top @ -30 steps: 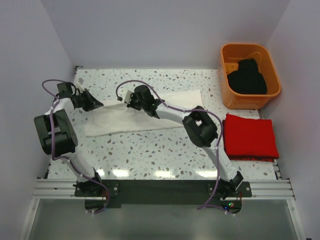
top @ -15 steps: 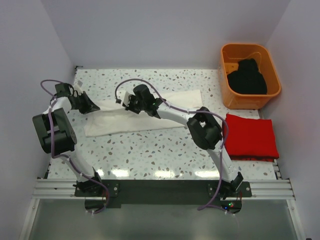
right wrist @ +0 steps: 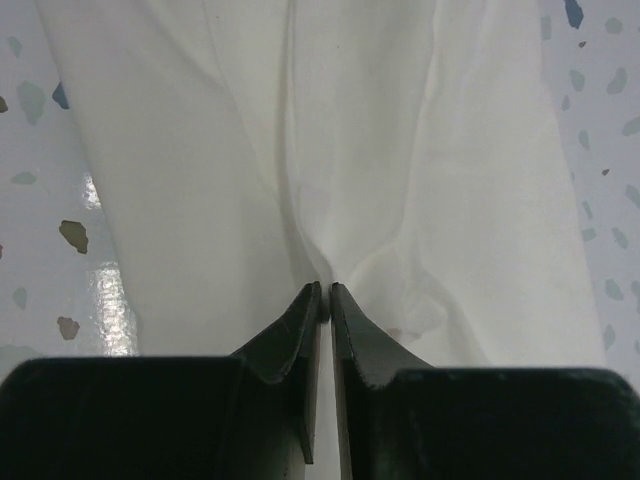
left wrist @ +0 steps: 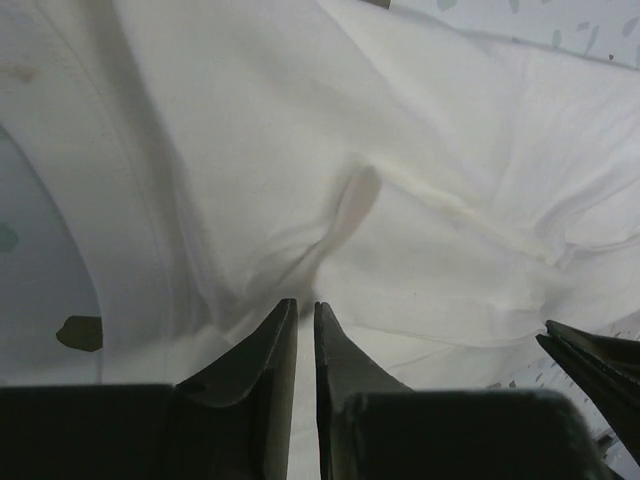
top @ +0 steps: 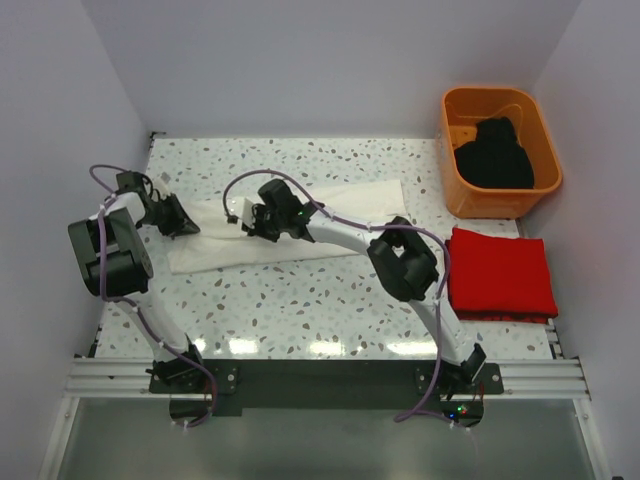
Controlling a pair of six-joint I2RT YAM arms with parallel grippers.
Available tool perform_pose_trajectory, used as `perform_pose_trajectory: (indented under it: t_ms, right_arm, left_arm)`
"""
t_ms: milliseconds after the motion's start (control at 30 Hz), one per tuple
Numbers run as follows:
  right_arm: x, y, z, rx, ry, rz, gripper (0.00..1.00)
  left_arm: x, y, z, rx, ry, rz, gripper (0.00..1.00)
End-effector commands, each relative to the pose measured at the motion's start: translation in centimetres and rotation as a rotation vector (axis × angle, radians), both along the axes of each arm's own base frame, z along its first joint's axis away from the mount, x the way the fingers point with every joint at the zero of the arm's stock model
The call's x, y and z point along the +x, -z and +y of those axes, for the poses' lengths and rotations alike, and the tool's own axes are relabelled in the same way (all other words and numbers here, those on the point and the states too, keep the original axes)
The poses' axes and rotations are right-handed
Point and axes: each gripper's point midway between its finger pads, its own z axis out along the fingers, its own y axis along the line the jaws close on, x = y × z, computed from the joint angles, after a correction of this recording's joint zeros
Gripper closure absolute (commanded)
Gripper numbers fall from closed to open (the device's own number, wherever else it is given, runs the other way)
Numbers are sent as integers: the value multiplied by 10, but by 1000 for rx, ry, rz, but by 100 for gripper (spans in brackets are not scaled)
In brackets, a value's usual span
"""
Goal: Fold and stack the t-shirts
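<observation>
The white t-shirt (top: pixel 330 215) lies as a long folded band across the middle of the table. At its left end my left gripper (top: pixel 185 222) is low over it. In the left wrist view its jaws (left wrist: pixel 305 303) stand a narrow slit apart, with a raised crease of white cloth (left wrist: pixel 350 200) just ahead of the tips. My right gripper (top: pixel 245 218) is shut on a pinched fold of the white t-shirt (right wrist: pixel 400 150), which puckers in to its tips (right wrist: pixel 325 287). The red t-shirt (top: pixel 500 275) lies folded at the right. The black t-shirt (top: pixel 495 155) is bunched in the tub.
The orange tub (top: pixel 455 110) stands at the back right corner. White walls close in the table on the left, back and right. The right arm's elbow (top: pixel 400 260) reaches over the table between the white and red shirts.
Both grippers have moved toward the near edge and slightly left, drawing the shirt's fold at their tips with them. The left jaws have parted a little.
</observation>
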Motion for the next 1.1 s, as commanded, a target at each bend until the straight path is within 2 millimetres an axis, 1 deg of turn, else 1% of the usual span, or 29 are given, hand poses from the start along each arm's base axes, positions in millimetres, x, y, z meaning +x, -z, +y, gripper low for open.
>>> perform_pose_trajectory:
  t_ms: [0,67,100,133,167,200,233,267,333,367,400,467,500,533,567,600,633,667,700,733,767,800,867,900,933,967,1000,1033,1067]
  right_arm:
    - [2,1,3,-28,-18,-3,86]
    - [-1,2,-1,-50,-15,12,75]
    - [-1,0,-4,-61,-9,15,66]
    - [-1,-4,-6,-61,-7,13,60]
    - [-1,-19,-7,-44,-2,6,53]
    - [-2,-27,-8,-32,1,11,51]
    - [-2,-37,-9,-8,19,29,51]
    - [-1,-58,-10,26,29,27,49]
    - [4,-76,-18,55,68,52,48]
    - [8,-83,-23,57,84,57,48]
    - [18,-92,-36,54,120,62,48]
    - [34,-98,-57,37,184,66,49]
    - [47,-91,-80,0,237,86,49]
    - [56,-86,-95,-34,285,83,50]
    - [65,-86,-107,-51,318,86,51]
    - [76,-73,-134,-101,374,124,52]
    - [83,-67,-151,-133,414,135,52]
    - [93,-71,-162,-146,449,131,53]
    - [99,-59,-190,-199,498,170,54]
    - [104,-47,-203,-237,518,186,55]
    - [110,-46,-217,-265,550,181,57]
    - [116,-41,-239,-291,591,195,57]
    - [120,-31,-262,-331,624,210,57]
    - [125,-28,-279,-350,659,206,57]
    - [127,-24,-287,-367,665,203,57]
    - [127,-16,-300,-390,681,217,57]
    - [129,-12,-309,-419,687,205,57]
    - [129,-8,-315,-437,692,204,57]
    - [130,-1,-328,-470,706,205,58]
  left_arm:
    - [15,-21,9,37,29,-72,80]
    - [17,-33,10,32,46,-113,74]
    - [19,-47,6,22,62,-162,73]
    - [19,-54,6,26,70,-188,69]
    - [19,-60,7,35,79,-210,67]
    - [21,-72,3,33,95,-254,66]
    - [21,-76,2,32,98,-266,64]
    - [21,-80,-4,37,115,-276,64]
    - [17,-78,-11,61,147,-259,64]
    - [16,-75,-22,83,198,-259,64]
    - [13,-75,-25,111,207,-246,64]
    - [7,-67,-34,176,275,-234,63]
    - [4,-63,-37,195,283,-222,63]
    - [2,-60,-39,209,287,-211,63]
    - [-3,-53,-48,216,311,-191,63]
    - [-7,-48,-49,244,318,-172,63]
    - [-9,-44,-57,260,349,-162,63]
    - [-14,-38,-61,279,361,-141,64]
    - [-15,-33,-57,324,359,-121,66]
    - [-17,-28,-63,343,376,-109,66]
    - [-19,-21,-63,364,387,-90,66]
    - [-21,-15,-57,404,381,-59,67]
    - [-23,-2,-57,415,395,-17,67]
    - [-26,5,-53,439,392,17,67]
    - [-27,11,-51,448,397,39,67]
    - [-27,25,-44,474,403,84,68]
    - [-26,30,-41,488,406,97,69]
    - [-23,36,-36,510,411,108,69]
    - [-14,45,-27,552,417,117,70]
